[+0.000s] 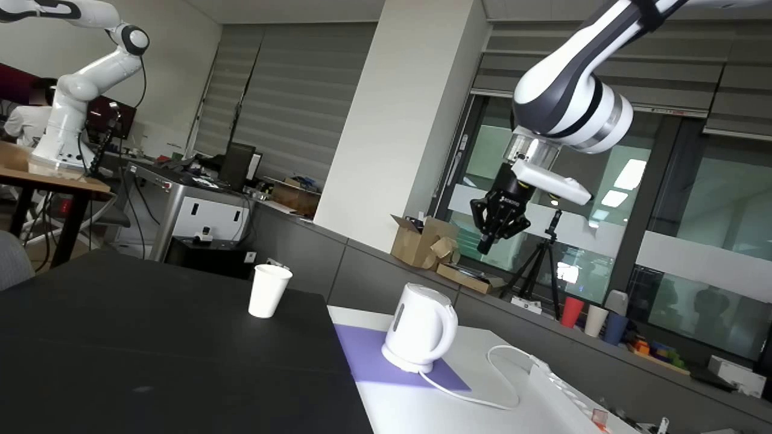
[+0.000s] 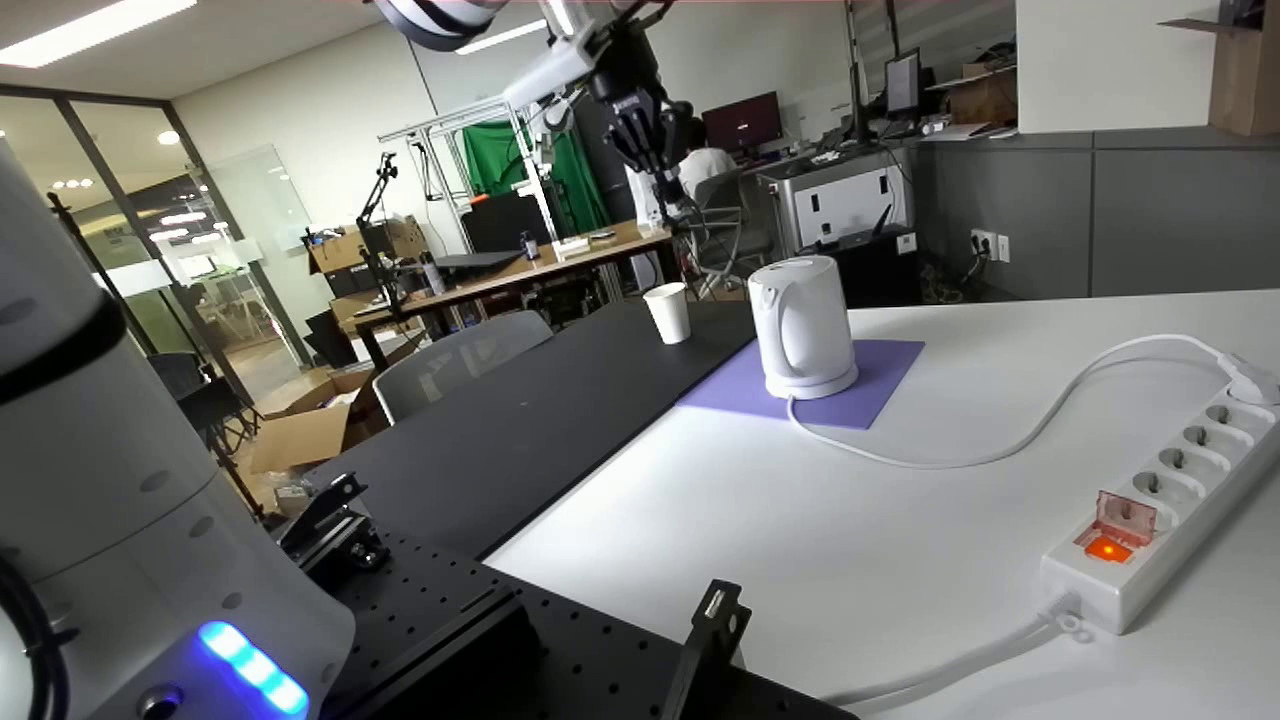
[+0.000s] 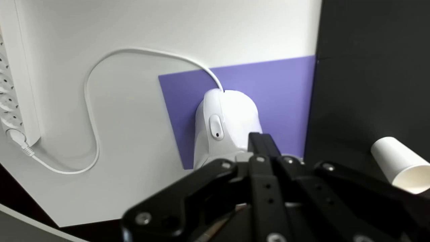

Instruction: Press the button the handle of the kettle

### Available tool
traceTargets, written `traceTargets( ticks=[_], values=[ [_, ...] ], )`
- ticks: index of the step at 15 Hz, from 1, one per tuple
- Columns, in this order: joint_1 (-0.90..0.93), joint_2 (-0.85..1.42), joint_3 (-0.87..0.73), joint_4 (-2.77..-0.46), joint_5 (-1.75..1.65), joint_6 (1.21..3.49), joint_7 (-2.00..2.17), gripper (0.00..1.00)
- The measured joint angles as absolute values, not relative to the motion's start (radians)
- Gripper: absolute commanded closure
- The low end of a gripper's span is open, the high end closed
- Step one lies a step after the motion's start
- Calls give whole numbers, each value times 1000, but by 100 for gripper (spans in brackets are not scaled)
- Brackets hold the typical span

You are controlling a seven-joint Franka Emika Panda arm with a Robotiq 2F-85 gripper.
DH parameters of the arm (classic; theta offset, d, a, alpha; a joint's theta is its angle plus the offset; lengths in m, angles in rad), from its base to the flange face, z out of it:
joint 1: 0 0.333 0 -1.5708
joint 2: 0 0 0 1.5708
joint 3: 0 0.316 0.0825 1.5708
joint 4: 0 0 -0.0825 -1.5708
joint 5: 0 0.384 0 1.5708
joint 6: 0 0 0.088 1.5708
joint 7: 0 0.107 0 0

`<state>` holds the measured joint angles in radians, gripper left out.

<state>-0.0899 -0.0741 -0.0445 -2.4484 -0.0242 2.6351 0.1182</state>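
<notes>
The white kettle stands upright on a purple mat; it shows in both exterior views (image 1: pixel 413 328) (image 2: pixel 820 325) and the wrist view (image 3: pixel 242 114). Its loop handle (image 1: pixel 448 331) is on the side where the cord leaves; it also shows in an exterior view (image 2: pixel 785 325) and the wrist view (image 3: pixel 212 101). An oval button (image 3: pixel 216 127) with a dark dot sits at the handle's top. My gripper (image 1: pixel 484 246) is shut, fingertips together, holding nothing, above and apart from the kettle, also in an exterior view (image 2: pixel 670 192). In the wrist view its tips (image 3: pixel 262 136) hide part of the kettle.
The purple mat (image 2: pixel 890 370) lies on the white table (image 2: pixel 700 520), beside the black table (image 1: pixel 151 343). A white paper cup (image 1: pixel 269 290) stands on the black table. A white cord (image 2: pixel 1000 463) runs to a power strip (image 2: pixel 1150 570) with an orange lit switch.
</notes>
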Motion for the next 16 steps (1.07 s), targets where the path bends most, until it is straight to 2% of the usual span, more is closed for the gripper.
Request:
traceTargets(
  ticks=[7, 16],
  values=[
    [-92, 137, -74, -2358, 22, 2799, 143, 100],
    [-92, 330, -117, -2230, 63, 2830, 176, 100]
  ],
)
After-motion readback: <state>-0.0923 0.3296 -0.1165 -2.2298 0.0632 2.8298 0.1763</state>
